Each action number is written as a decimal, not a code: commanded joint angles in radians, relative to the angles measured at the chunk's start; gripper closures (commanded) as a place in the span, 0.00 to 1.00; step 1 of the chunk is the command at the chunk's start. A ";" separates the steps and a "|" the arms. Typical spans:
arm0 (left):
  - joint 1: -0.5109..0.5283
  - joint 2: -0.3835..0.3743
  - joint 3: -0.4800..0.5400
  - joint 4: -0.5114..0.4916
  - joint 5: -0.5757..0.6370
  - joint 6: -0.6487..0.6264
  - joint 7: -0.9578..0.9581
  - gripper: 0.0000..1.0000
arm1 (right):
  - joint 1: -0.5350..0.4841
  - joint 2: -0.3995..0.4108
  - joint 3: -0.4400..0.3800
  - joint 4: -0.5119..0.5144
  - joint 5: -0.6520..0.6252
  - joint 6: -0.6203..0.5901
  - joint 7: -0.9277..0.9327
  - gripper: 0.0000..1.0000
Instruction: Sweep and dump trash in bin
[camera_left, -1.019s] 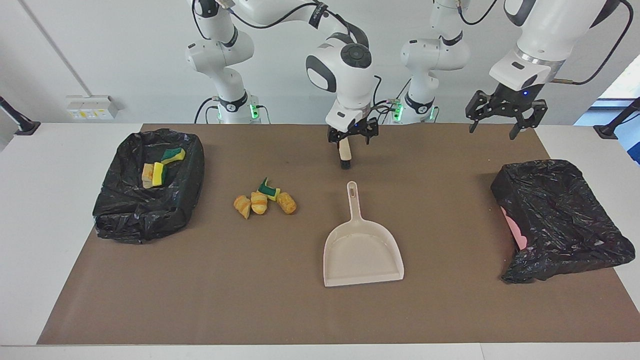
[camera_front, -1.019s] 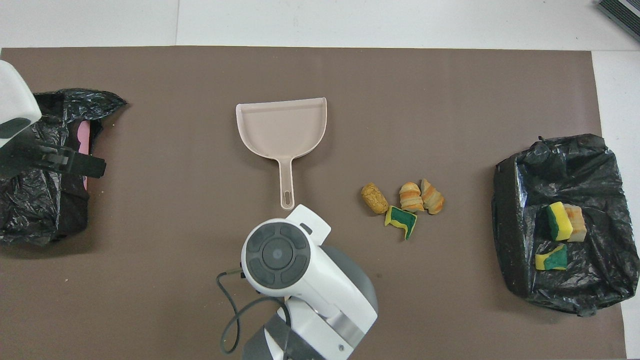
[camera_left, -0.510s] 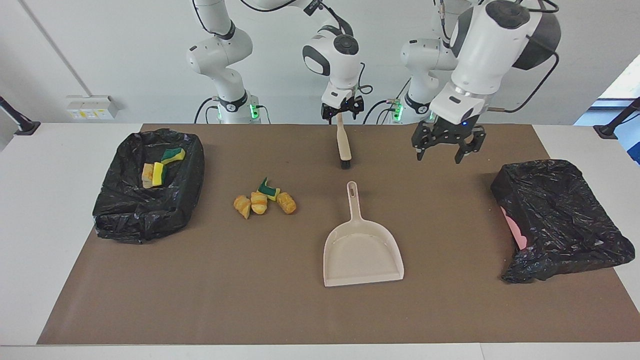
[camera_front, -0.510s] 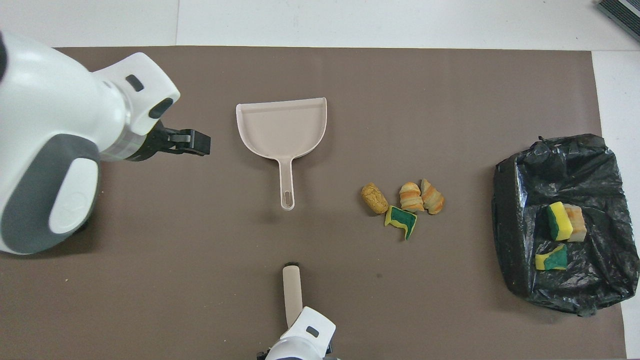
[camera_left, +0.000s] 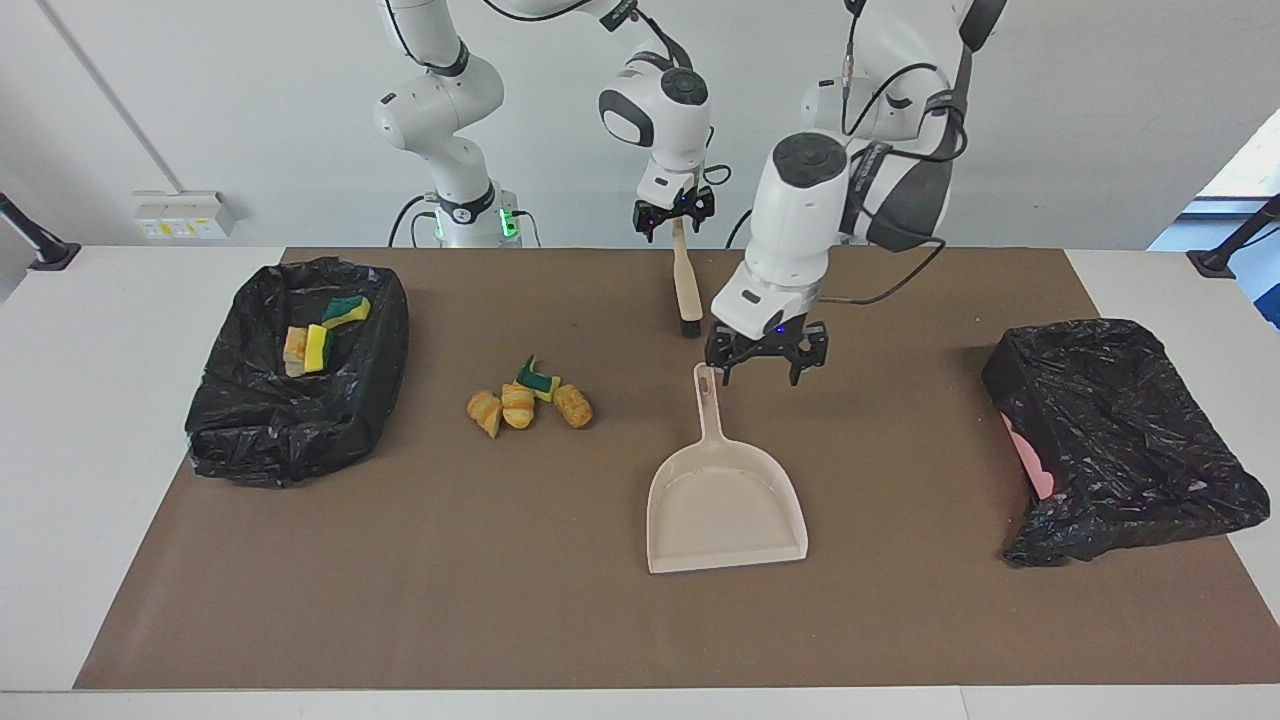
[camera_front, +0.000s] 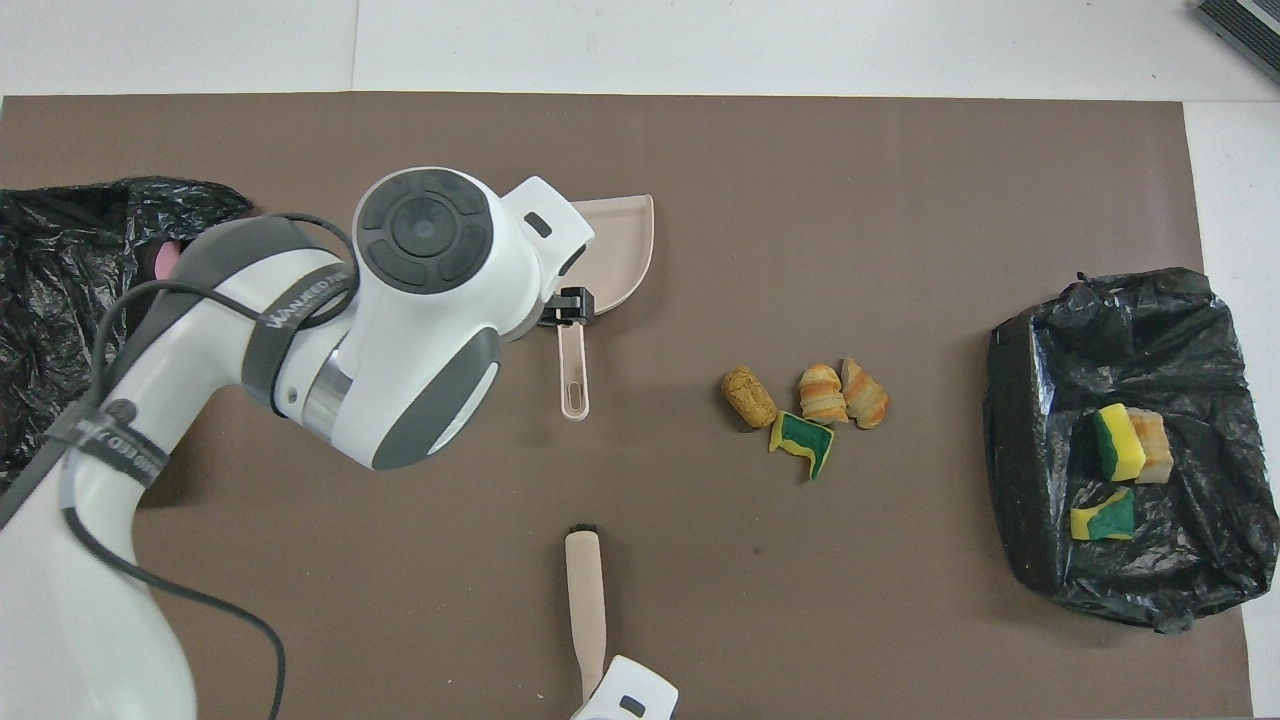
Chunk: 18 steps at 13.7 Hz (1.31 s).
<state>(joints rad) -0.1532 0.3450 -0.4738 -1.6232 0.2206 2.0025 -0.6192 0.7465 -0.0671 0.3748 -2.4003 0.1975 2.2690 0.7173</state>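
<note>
The trash (camera_left: 530, 400) (camera_front: 805, 405), several bread pieces and a green-yellow sponge chunk, lies in a small pile on the brown mat. A beige dustpan (camera_left: 725, 520) (camera_front: 625, 250) lies beside it, its handle (camera_left: 708, 400) (camera_front: 573, 375) pointing toward the robots. My left gripper (camera_left: 762, 362) hangs open, well above the handle's end. Nearer to the robots lies a beige brush (camera_left: 686, 290) (camera_front: 585, 590) with dark bristles. My right gripper (camera_left: 673, 215) is at the end of the brush's handle. A black-bagged bin (camera_left: 370, 390) (camera_front: 1020, 400) at the right arm's end holds sponge pieces.
A second black-bagged bin (camera_left: 1120, 440) (camera_front: 60, 300) with pink showing at its opening sits at the left arm's end. In the overhead view the left arm covers part of the dustpan.
My left arm swung from over the bin at its end to the dustpan's handle and came down. My right gripper drew back along the brush to its handle's end. The brush stayed put.
</note>
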 joint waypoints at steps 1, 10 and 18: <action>0.000 0.023 -0.002 -0.034 0.025 0.068 -0.042 0.00 | 0.013 -0.028 -0.004 -0.033 0.030 0.009 0.004 0.29; -0.025 0.117 -0.014 -0.119 0.092 0.228 -0.122 0.00 | -0.036 -0.020 -0.011 0.025 0.030 -0.121 -0.078 1.00; -0.016 0.114 -0.011 -0.110 0.102 0.226 -0.109 0.66 | -0.330 -0.263 -0.019 0.090 0.017 -0.531 -0.269 1.00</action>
<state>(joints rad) -0.1738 0.4750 -0.4869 -1.7222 0.2968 2.2206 -0.7199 0.4824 -0.2836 0.3508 -2.3219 0.1986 1.7892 0.4856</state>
